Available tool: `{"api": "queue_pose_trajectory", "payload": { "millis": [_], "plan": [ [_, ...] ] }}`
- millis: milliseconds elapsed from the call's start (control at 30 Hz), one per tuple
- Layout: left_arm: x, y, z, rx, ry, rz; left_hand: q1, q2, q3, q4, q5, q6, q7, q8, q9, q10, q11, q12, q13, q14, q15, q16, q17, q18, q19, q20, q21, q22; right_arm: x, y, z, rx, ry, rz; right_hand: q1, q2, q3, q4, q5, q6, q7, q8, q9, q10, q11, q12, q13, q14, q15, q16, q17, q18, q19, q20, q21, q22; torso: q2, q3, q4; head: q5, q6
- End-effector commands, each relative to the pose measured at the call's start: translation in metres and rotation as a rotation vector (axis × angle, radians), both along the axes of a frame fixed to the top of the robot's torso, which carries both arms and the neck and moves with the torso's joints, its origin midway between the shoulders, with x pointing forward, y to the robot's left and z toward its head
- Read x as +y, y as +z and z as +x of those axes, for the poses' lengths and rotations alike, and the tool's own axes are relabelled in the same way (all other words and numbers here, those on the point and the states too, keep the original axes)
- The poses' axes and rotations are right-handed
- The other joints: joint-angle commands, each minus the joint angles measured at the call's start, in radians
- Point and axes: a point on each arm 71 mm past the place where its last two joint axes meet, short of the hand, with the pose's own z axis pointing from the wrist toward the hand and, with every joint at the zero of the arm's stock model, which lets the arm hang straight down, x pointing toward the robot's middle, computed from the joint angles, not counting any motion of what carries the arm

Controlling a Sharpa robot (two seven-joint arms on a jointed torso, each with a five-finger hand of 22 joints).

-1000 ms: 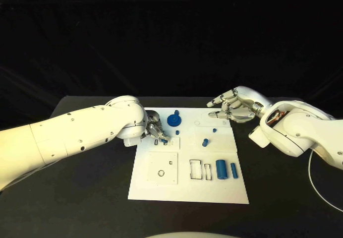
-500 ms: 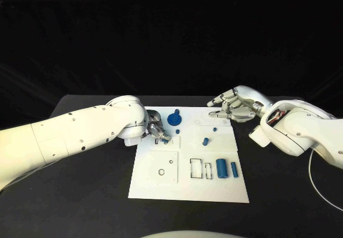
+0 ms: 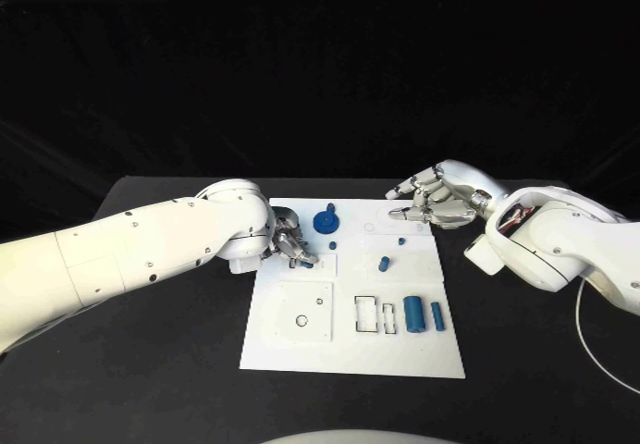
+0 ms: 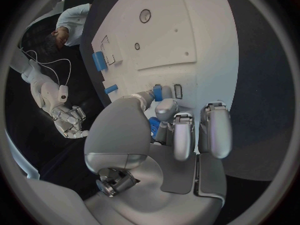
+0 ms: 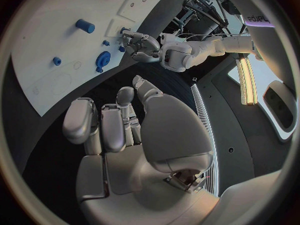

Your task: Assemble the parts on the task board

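The small blue peg [image 4: 157, 92] looks light, hard and a bit slippery, so it is best pinched by its sides. It is short and round, at a slot on the white task board [image 3: 413, 361]. The left hand [image 3: 289, 246] pinches it with its fingers [image 4: 167, 107]. The right hand [image 3: 436, 205] hangs over the board's far corner, fingers apart, holding nothing, above the black counter [image 3: 160, 388].

Blue parts [image 3: 415, 314] scattered on white task board [image 3: 400, 356]
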Motion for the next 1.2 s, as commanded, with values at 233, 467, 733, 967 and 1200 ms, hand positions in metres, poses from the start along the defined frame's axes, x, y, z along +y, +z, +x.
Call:
{"api": "queue_pose_trajectory", "payload": {
  "millis": [233,467,733,967,1200],
  "plan": [
    [0.001,-0.007,-0.003,0.028,-0.018,0.036,-0.014,0.001,0.15,-0.143,0.003,0.005,-0.005,0.002,0.002,0.008,0.001,0.005,0.002,0.105,0.0,0.002,0.263,-0.01,-0.005,0.002,-0.001,0.02,0.003,-0.001,-0.001,0.005,0.016,-0.005,-0.009,0.001,-0.007,0.002,0.004,0.006,0.001,0.007,0.002,-0.004,-0.003,-0.006,-0.001,0.036,-0.002,-0.003,-0.002,0.008,-0.006,-0.002,-0.006,-0.003,0.0,0.0011,-0.0002,-0.001,0.001],
    [-0.001,-0.008,-0.002,0.028,-0.014,0.034,-0.053,0.001,0.155,-0.132,0.002,0.016,-0.009,0.014,0.012,0.015,-0.002,0.012,0.008,0.105,-0.002,0.002,0.263,-0.01,-0.003,0.002,0.001,0.024,0.003,-0.001,-0.001,0.005,0.015,-0.005,-0.01,0.001,-0.008,0.003,0.004,0.006,0.001,0.007,0.002,-0.004,-0.003,-0.006,-0.001,0.036,-0.002,-0.004,-0.002,0.008,-0.007,-0.002,-0.006,-0.003,-0.001,0.002,0.0002,-0.001,0.0],
    [-0.004,-0.008,-0.001,0.033,-0.018,0.034,-0.154,0.006,0.138,-0.083,0.001,0.031,-0.017,0.022,0.021,0.023,-0.008,0.022,0.016,0.105,-0.007,0.002,0.263,-0.012,0.002,-0.003,0.005,0.033,0.003,-0.001,-0.001,0.007,0.014,-0.006,-0.01,0.001,-0.008,0.003,0.005,0.006,0.001,0.008,0.002,-0.004,-0.003,-0.007,-0.002,0.036,-0.002,-0.004,-0.003,0.008,-0.007,-0.002,-0.006,-0.003,0.0,0.0023,-0.0009,0.0,-0.001],
    [-0.006,-0.009,-0.001,0.039,-0.026,0.038,-0.201,-0.005,0.123,-0.071,0.0,0.044,-0.022,0.023,0.024,0.032,-0.012,0.031,0.026,0.105,-0.01,0.002,0.263,-0.013,0.006,-0.006,0.008,0.04,0.002,-0.001,-0.002,0.008,0.014,-0.006,-0.01,0.001,-0.008,0.003,0.005,0.006,0.001,0.008,0.002,-0.004,-0.003,-0.007,-0.002,0.036,-0.002,-0.004,-0.003,0.008,-0.007,-0.002,-0.006,-0.003,0.0,0.0018,0.0001,-0.001,-0.003],
    [-0.008,-0.009,0.0,0.039,-0.027,0.037,-0.241,-0.017,0.095,-0.061,-0.002,0.058,-0.026,0.024,0.025,0.039,-0.015,0.036,0.031,0.105,-0.013,0.002,0.263,-0.015,0.01,-0.009,0.012,0.048,0.002,-0.001,-0.001,0.007,0.013,-0.006,-0.011,0.002,-0.009,0.004,0.005,0.007,0.001,0.008,0.002,-0.005,-0.003,-0.008,-0.003,0.035,-0.002,-0.005,-0.003,0.008,-0.007,-0.002,-0.007,-0.004,0.0,0.0013,-0.0001,-0.001,-0.003]
  ]
}}
